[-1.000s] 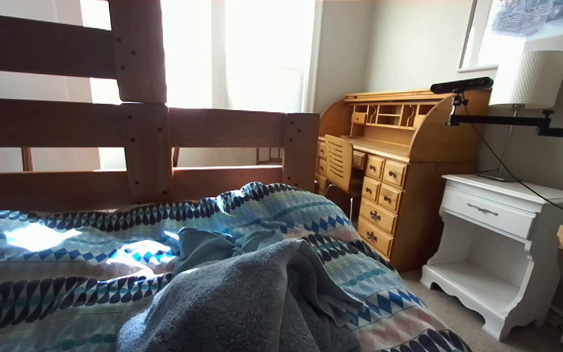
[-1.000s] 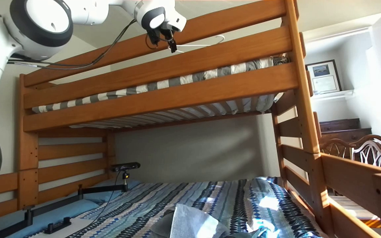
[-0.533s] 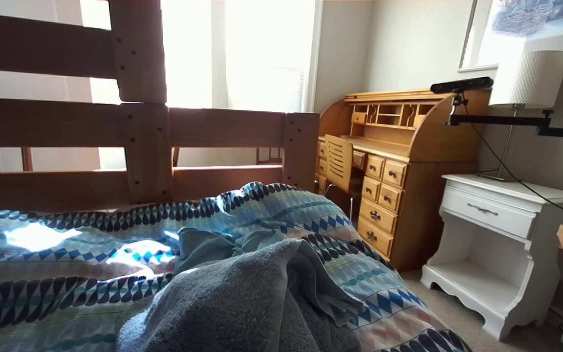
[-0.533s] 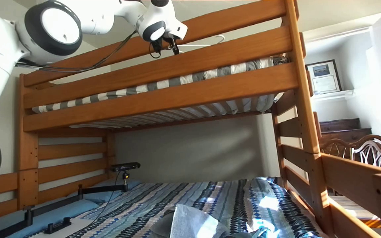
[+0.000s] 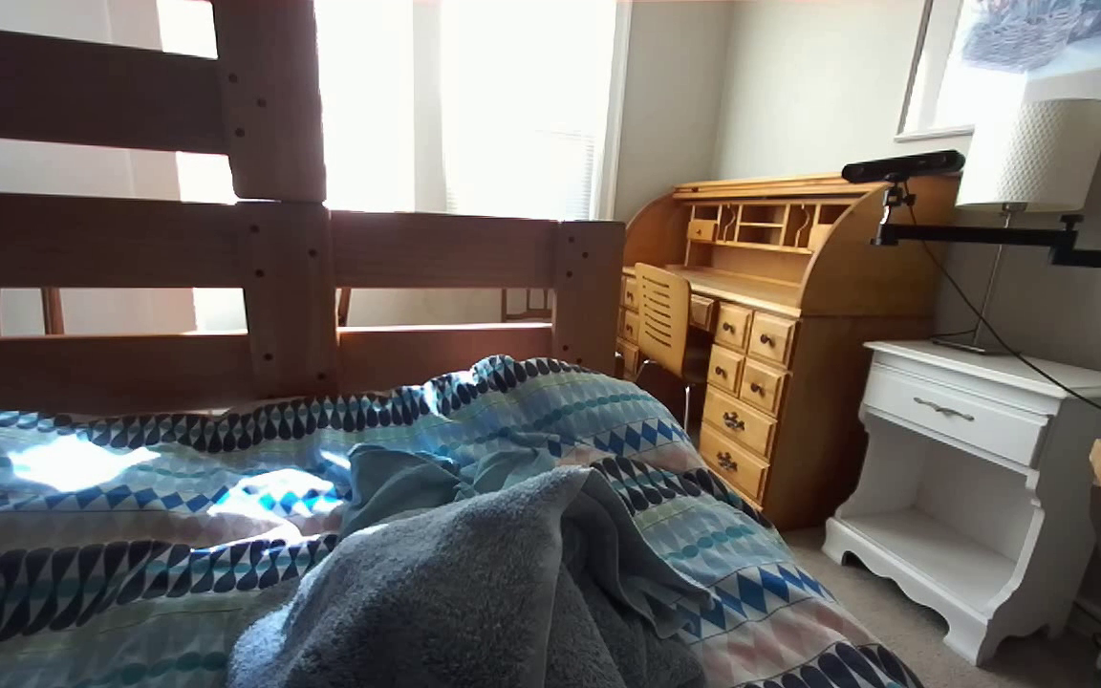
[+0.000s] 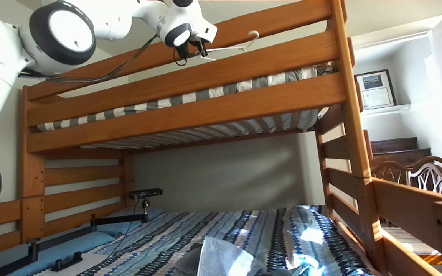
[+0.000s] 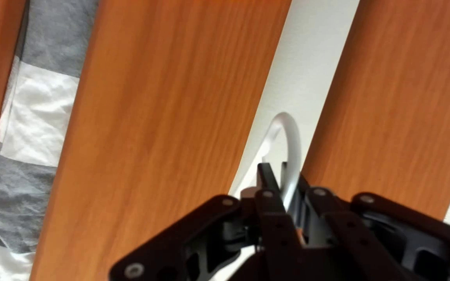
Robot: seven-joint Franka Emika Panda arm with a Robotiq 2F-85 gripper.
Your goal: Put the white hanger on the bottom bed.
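Pinches the white hanger [image 7: 295,150] with the tool [image 7: 283,177]; holds its hook [image 6: 258,35] higher than a moment ago, overlapping the top rail [image 6: 286,20].

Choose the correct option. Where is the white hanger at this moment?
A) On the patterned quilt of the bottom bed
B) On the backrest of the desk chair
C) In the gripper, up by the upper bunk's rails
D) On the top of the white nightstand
C: the wrist view shows the white hanger between the fingers of the gripper, and an exterior view shows it up by the upper bunk's rails.
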